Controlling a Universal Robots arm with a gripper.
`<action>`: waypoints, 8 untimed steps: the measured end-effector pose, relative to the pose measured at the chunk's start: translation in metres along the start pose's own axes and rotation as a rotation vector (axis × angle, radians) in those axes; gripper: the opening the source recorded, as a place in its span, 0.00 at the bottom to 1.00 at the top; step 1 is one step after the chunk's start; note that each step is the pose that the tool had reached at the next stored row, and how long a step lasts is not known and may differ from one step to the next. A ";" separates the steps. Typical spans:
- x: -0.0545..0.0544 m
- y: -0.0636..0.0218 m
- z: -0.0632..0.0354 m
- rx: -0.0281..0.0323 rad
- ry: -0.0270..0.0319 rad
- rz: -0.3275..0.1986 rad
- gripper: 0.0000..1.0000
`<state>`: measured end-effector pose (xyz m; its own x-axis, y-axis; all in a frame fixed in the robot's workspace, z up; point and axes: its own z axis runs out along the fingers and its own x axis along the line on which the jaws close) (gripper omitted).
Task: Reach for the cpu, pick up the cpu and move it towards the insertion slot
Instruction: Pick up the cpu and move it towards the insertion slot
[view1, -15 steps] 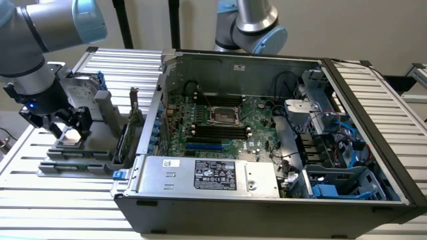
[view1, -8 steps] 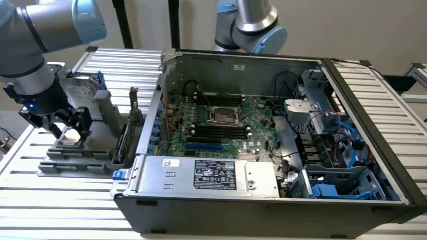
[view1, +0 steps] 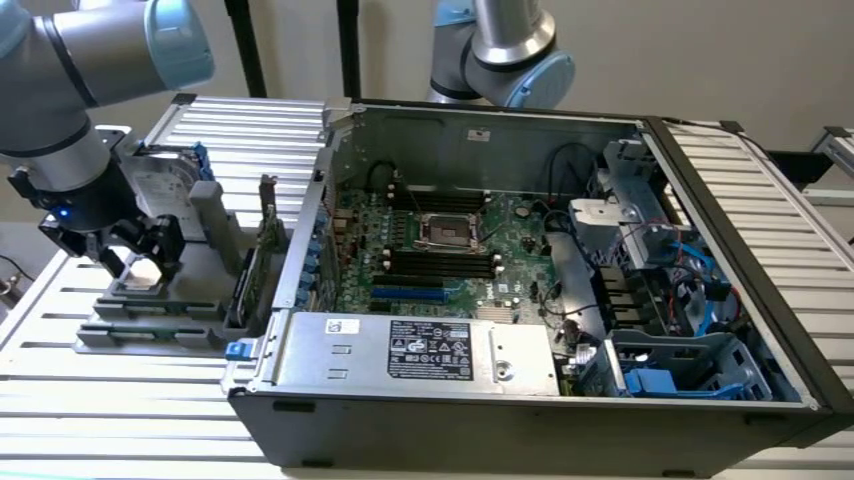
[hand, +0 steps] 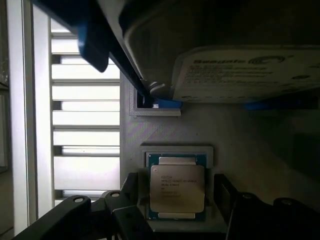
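Surface: a pale slatted surface (view1: 107, 420) carries a grey holder block (view1: 147, 325) at the exterior view's left, with an open computer case (view1: 534, 410) just beside it.
Cpu: the cpu (hand: 177, 187) lies flat in a shallow square recess of the holder, metal lid up and printing readable. A hard drive (hand: 240, 70) with blue rails stands near it in the same holder.
Tool: the tool (hand: 177, 202) is low over the chip with its dark fingers (hand: 127, 200) parted, one on each side. It has hold of nothing, and grey holder shows between chip and finger on at least one side.
Insertion slot: the insertion slot (view1: 447, 232) sits on the motherboard inside the case, well apart from the tool.
Step in hand: by my reading, closing on the chip.
Doing it well: centre the tool so both fingers meet opposite edges together, keep it level, and squeeze lightly on the edges rather than pressing on the lid.
Risk: an off-centre close would likely shove the chip against the recess wall or tip it.
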<state>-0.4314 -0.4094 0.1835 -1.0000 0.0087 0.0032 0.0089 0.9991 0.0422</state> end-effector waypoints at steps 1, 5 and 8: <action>0.000 0.0000 0.0001 0.0000 -0.0001 0.001 0.71; 0.000 0.0000 0.0002 0.0000 0.0000 0.004 0.69; 0.000 0.0000 0.0002 0.0000 0.0011 0.007 0.62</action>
<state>-0.4314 -0.4094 0.1833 -0.9999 0.0157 0.0046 0.0159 0.9990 0.0423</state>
